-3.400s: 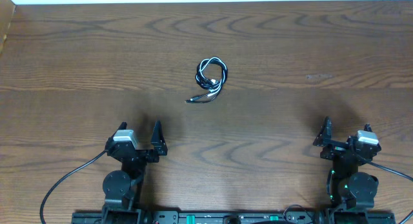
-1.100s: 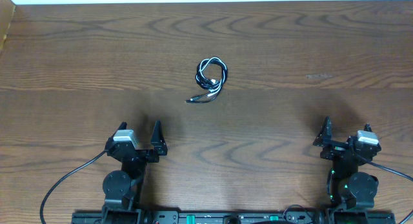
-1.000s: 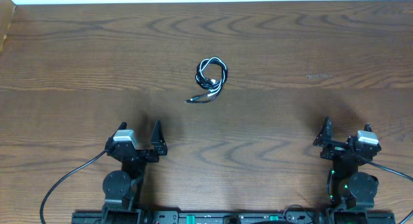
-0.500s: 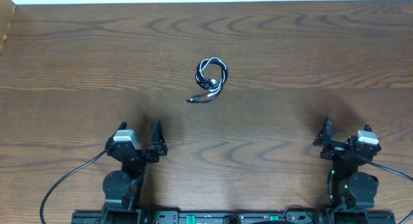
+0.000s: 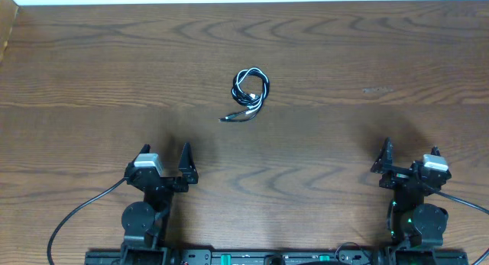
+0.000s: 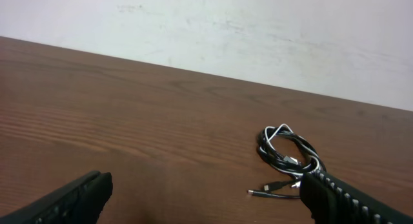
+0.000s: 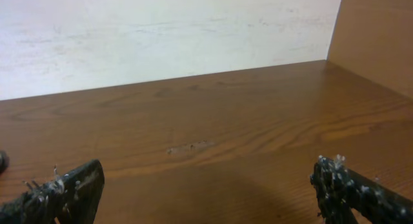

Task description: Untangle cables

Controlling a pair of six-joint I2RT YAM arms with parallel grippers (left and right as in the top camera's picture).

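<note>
While your left claw [image 5: 164,152] sits wide open at the near bench [image 5: 344,59] edge, the cables [image 5: 249,95] lie well ahead of it, slightly right | black and white strands looped in one tangle, plug ends trailing at its near-left | your right claw [image 5: 410,152] stands open too, far right, well apart from them

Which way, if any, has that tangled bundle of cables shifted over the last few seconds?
No. In the overhead view the cables lie exactly where they did, equally far left of the pale scuff on the table.
</note>
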